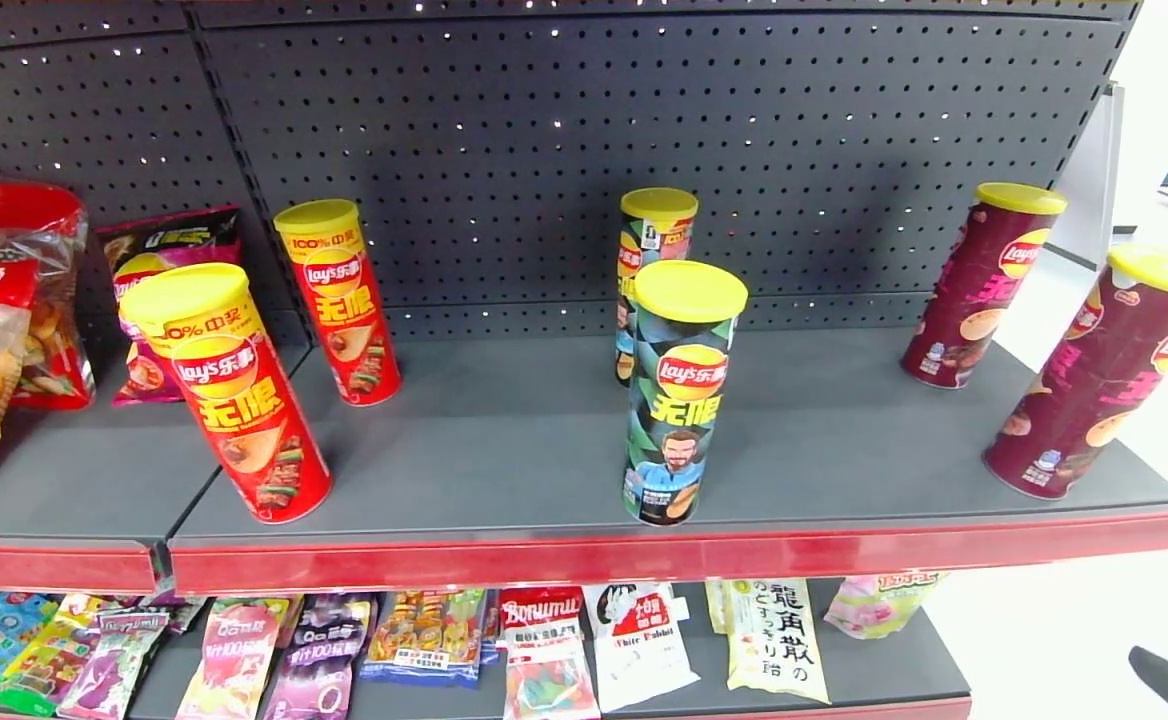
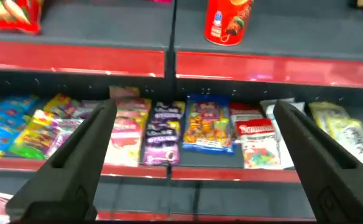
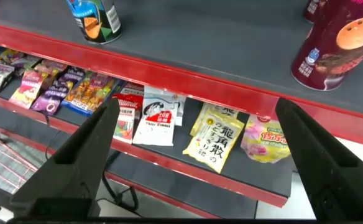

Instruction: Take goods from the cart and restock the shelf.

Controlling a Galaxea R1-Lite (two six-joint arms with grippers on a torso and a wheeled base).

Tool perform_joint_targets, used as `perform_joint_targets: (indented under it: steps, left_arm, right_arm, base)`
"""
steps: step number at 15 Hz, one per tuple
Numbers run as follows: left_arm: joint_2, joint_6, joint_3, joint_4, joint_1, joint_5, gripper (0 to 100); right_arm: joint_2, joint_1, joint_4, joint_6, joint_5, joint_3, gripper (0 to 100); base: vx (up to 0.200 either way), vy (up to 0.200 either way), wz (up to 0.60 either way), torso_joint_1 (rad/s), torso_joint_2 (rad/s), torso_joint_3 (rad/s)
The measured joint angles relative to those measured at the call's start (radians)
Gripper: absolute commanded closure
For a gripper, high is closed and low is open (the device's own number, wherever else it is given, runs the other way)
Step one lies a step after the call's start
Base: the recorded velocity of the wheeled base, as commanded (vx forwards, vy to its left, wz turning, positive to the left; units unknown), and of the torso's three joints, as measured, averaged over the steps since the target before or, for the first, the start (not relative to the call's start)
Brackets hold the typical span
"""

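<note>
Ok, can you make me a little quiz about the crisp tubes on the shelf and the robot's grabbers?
1. True or false: the left gripper and the right gripper are both open and hold nothing.
2. How many tubes with yellow lids stand on the upper shelf in the head view? A) four B) six C) eight
3. Fill in the gap: the sweet packets lie on the shelf ____ the tubes.

Key: 1 true; 2 B; 3 below.
</note>
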Motion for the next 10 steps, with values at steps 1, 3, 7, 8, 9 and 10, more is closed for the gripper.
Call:
perform_joint_targets:
  steps: [1, 3, 7, 8, 9, 10]
  left_arm:
    - [-0.007, -0.002, 0.01, 0.009, 0.005, -0.023, 0]
    - [-0.014, 0.002, 0.037, 0.063, 0.01, -0.066, 0]
    - [-0.018, 0.043, 0.094, -0.127, 0.011, -0.085, 0]
    - [-0.019, 0.047, 0.112, -0.22, 0.01, -0.048, 0]
    - [-0.019, 0.049, 0.126, -0.255, 0.01, -0.002, 0]
    - [-0.019, 0.047, 0.123, -0.256, 0.01, 0.003, 0]
  right_arm:
    - [0.003, -0.001, -0.005, 0.001, 0.0, 0.009, 0]
    - [0.006, -0.004, -0.009, 0.001, -0.001, 0.016, 0]
    - [-0.002, -0.008, -0.009, 0.001, -0.003, 0.026, 0]
    - [-0.006, -0.009, -0.01, 0.0, -0.003, 0.03, 0]
    - [-0.011, -0.009, -0.008, 0.0, -0.003, 0.036, 0]
    - [-0.018, -0.01, -0.008, 0.0, -0.003, 0.043, 0]
  base:
    - [0.0, 0.0, 0.0, 0.0, 0.0, 0.0]
    - [0.0, 0.0, 0.0, 0.0, 0.0, 0.0]
    - [0.0, 0.0, 0.0, 0.0, 0.0, 0.0]
    - [0.0, 0.0, 0.0, 0.0, 0.0, 0.0]
    - [0.0, 0.0, 0.0, 0.0, 0.0, 0.0]
    - [0.0, 0.0, 0.0, 0.0, 0.0, 0.0]
